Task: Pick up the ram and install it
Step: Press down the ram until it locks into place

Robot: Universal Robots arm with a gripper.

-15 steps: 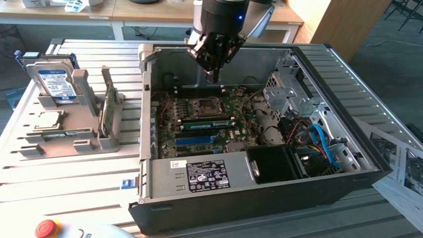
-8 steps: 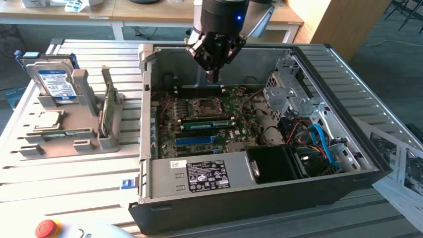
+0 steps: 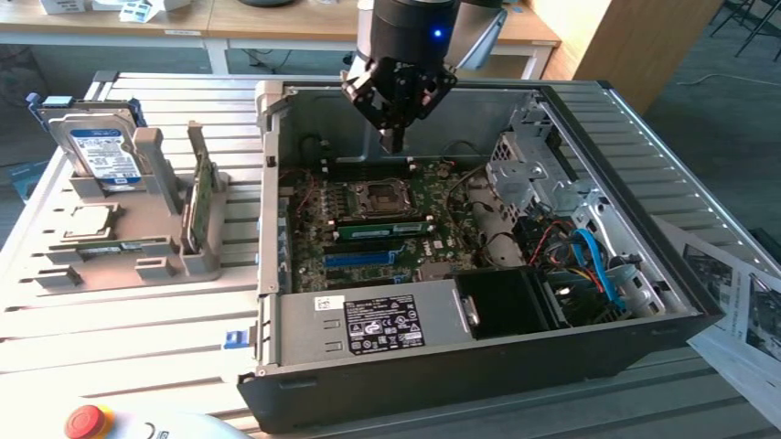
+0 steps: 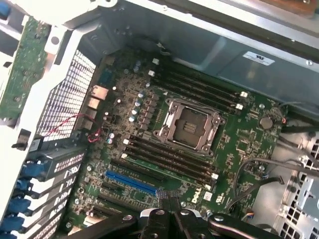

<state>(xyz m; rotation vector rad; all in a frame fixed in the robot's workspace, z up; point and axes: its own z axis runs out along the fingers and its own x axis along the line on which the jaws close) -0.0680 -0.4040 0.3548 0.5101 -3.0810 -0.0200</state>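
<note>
Starting at the exterior view's left, a grey rack (image 3: 165, 265) is holding a drive (image 3: 95, 146) upright. Beside it a broad green card (image 3: 196, 197) is standing on edge; the wrist view is catching the same card (image 4: 25, 64) just outside the case wall.

Moving right, the open case (image 3: 488, 357) is lying on its side with the board facing up. The ram (image 3: 384, 229) is sitting in a slot just beside the socket (image 3: 369, 195), on the side nearer the blue slot (image 3: 366, 259). It looks to be already seated rather than waiting in the rack, though whether it is fully latched cannot be told. Its long axis is running across the exterior view from left to right, parallel to the other slots.

The gripper (image 3: 393, 142) is hanging above the board, near the far slots and the back wall, with its fingers pressed together and pinching nothing. In the wrist view the gripper (image 4: 168, 201) is looking down at the socket (image 4: 189, 124) and both slot banks. So the ram is lying below the fingertips and off toward the near side of the case, well apart from them, with its length crossing the line from fingers to stick.

Further right, a metal cage (image 3: 531, 160) and a blue cable (image 3: 592, 261) are filling that side of the case.
</note>
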